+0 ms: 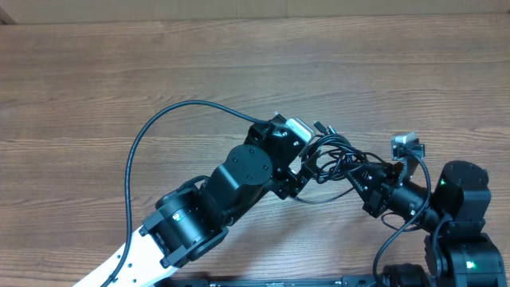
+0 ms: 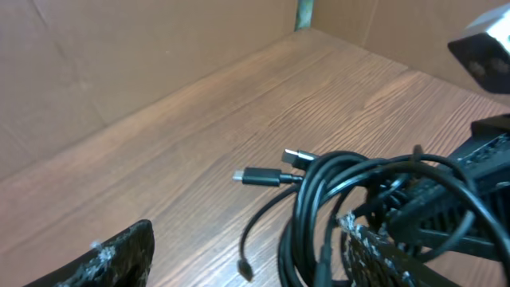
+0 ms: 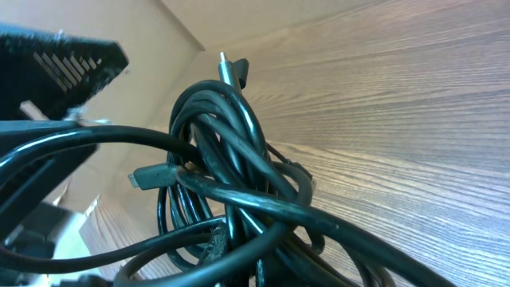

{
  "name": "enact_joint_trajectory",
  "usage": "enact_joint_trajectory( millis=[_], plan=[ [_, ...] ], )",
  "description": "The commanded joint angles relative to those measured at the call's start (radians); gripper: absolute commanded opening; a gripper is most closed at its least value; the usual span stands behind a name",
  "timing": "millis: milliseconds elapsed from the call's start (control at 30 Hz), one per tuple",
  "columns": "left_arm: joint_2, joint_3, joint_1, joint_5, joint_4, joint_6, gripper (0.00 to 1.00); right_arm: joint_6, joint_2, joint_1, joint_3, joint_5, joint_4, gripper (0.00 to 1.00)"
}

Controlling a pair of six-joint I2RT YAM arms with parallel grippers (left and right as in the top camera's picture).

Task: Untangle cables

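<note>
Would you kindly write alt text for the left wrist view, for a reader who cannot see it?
A tangled bundle of black cables fills the lower right over a wooden table, two plugs poking out; the left tool stands open.

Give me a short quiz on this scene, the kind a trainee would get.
1. True or false: the right pincer is shut on the tangled cables.
2. Which pincer stands open?
A. the left pincer
B. the right pincer
C. neither
3. Fill in: the table has a top that looks like ___.

Key: 1 true. 2 A. 3 wood.
</note>
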Motion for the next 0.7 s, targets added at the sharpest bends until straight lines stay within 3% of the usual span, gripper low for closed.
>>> enact_joint_trajectory(
  millis=[0,67,167,467,533,667],
  plan=[
    [-0.006,0.011,0.005,-0.016,-0.005,0.091,0.73,-0.093,-0.004,0.006,0.026,-0.076,0.008,0.04],
    [-0.005,0.011,0.005,-0.016,-0.005,0.091,0.72,-0.126,-0.004,0.006,0.026,-0.109,0.004,0.04],
    [-0.005,0.011,0.005,0.005,-0.014,0.141,0.59,-0.146,-0.004,0.006,0.026,-0.131,-0.002,0.04],
    [0.0,0.011,0.005,0.226,-0.067,0.15,0.86,-0.145,-0.004,0.006,0.026,-0.132,-0.002,0.04],
    [0.006,0.011,0.005,0.23,-0.067,0.149,0.87,-0.145,-0.004,0.006,0.026,-0.132,-0.002,0.04],
    [0.024,0.011,0.006,0.214,-0.078,0.15,0.73,-0.146,-0.004,0.006,0.026,-0.169,0.005,0.04]
  ],
)
